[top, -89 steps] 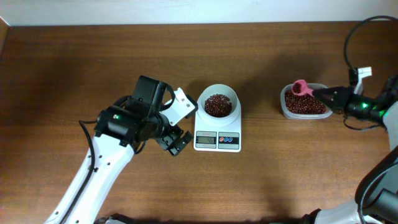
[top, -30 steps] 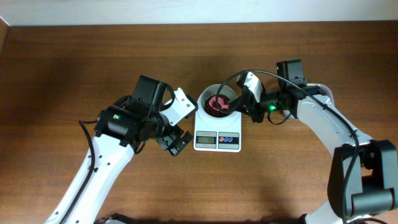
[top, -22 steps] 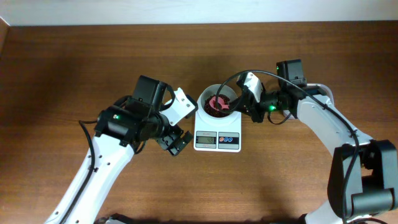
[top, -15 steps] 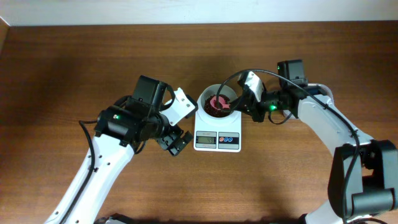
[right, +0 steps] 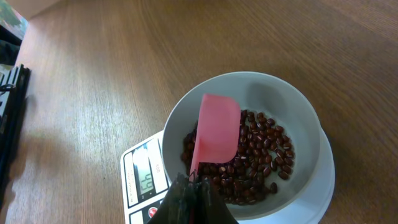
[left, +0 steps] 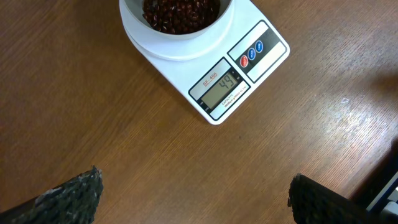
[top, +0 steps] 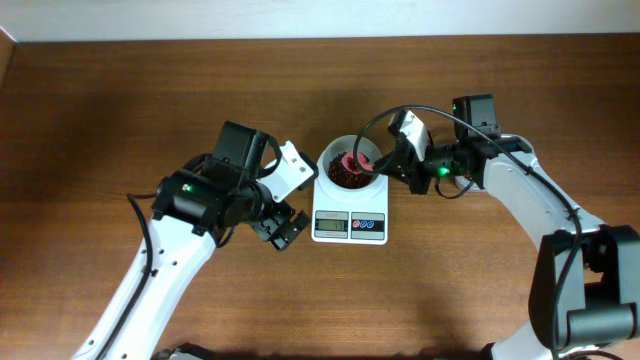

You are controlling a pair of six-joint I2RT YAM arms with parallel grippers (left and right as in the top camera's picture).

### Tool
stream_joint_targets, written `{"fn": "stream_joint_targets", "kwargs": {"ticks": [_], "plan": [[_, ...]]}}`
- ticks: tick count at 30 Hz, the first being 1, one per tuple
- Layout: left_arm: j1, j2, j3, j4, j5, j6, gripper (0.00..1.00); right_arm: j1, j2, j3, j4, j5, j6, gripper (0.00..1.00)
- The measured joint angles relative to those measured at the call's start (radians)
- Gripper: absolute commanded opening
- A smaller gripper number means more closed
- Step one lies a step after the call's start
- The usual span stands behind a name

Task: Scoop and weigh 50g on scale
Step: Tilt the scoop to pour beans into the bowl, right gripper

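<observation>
On scale: one bowl of beans; right gripper pinches one scoop; left gripper agape, empty.

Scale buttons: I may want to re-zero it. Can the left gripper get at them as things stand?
Probably yes. The left gripper hangs open beside the scale, with only table between it and the buttons; nothing covers them.
</observation>
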Motion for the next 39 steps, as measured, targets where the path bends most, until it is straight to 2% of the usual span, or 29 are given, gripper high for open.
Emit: {"fn": "stream_joint_targets", "kwargs": {"ticks": [9,14,27,39], "plan": [[0.0,0.0,0.0,0.0,0.0,0.0,0.99,0.0,0.0,0.006,-0.058,0.004,0.002,0.04],[0.0,0.0,0.0,0.0,0.0,0.0,0.99,0.027,0.0,0.01,-0.072,0.07,0.002,0.04],[0.0,0.0,0.0,0.0,0.0,0.0,0.99,0.08,-0.064,0.034,0.029,0.257,0.003,0.04],[0.0,0.0,0.0,0.0,0.0,0.0,0.99,0.08,-0.081,0.043,-0.061,0.218,0.003,0.04]]}}
